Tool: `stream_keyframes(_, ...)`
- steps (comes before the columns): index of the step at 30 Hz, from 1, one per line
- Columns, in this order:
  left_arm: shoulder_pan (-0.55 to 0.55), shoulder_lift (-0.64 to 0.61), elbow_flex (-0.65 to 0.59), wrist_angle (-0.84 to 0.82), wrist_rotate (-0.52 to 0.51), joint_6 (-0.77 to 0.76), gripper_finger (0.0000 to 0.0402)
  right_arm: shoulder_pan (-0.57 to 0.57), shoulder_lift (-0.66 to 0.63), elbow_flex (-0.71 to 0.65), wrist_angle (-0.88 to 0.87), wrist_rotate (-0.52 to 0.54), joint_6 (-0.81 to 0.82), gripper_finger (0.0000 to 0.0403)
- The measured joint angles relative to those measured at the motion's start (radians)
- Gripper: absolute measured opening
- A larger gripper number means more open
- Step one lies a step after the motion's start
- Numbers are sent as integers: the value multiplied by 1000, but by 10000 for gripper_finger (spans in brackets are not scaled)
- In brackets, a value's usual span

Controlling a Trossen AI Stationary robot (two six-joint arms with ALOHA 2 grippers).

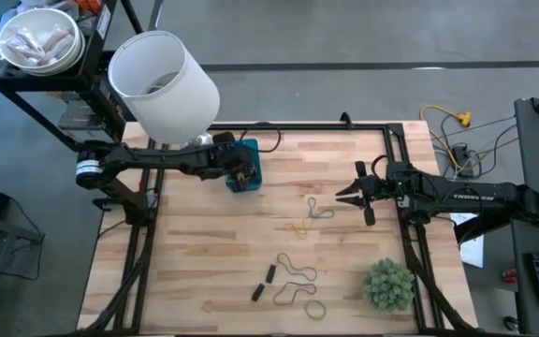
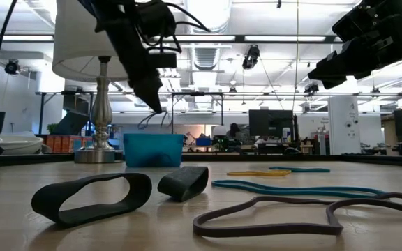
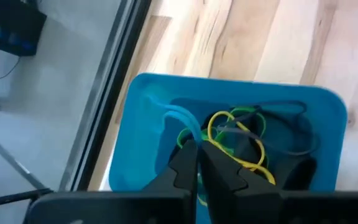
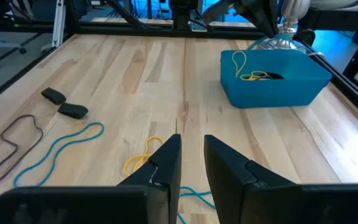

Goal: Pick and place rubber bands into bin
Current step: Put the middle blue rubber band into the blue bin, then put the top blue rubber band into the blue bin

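Observation:
The blue bin [image 1: 252,150] stands at the table's far left and holds several rubber bands, yellow, green and dark [image 3: 241,134]. My left gripper [image 3: 197,148] is right above it, shut, its tips slanting down into the opening with a thin light-blue band [image 3: 178,118] at them. More rubber bands lie flat mid-table: a teal one [image 1: 319,210], a yellow one [image 1: 299,227], a long brown loop [image 1: 296,271], a green ring [image 1: 316,309] and two black ones [image 1: 265,283]. My right gripper [image 1: 354,195] hovers open at the right, with nothing between its fingers. My left gripper pinches a thin light-blue band at one end [image 3: 190,138] between its fingertips, slanting down from the table's left. The band hangs slack below the tips [image 2: 145,120] into the bin. A yellow loop [image 3: 219,118] also runs up to the tips; whether it is held I cannot tell.
A big white lamp shade [image 1: 162,84] on a metal base [image 2: 102,150] stands just left of the bin at the far left corner. A bushy green plant [image 1: 387,284] sits at the near right. A black frame [image 1: 326,127] rims the table.

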Motion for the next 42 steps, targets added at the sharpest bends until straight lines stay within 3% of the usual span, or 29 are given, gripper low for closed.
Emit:
stream_keyframes(7, 4, 0, -5, 33, 71, 25, 7, 0, 0, 0, 0, 0, -1, 63)
stream_keyframes(18, 5, 0, -25, 61, 64, 26, 109, 0, 0, 0, 0, 0, -1, 63)
stream_keyframes(26, -11, -16, -26, 34, 45, 18, 130, 0, 7, -1, 0, -1, 8, 63)
stream_keyframes(34, -154, -101, -50, 22, 128, -33, 130, 0, 103, -4, 28, -6, 15, 63)
stream_keyframes(42, -382, -147, -107, 45, 142, -100, 130, 0, 312, -5, 176, -32, 15, 63)
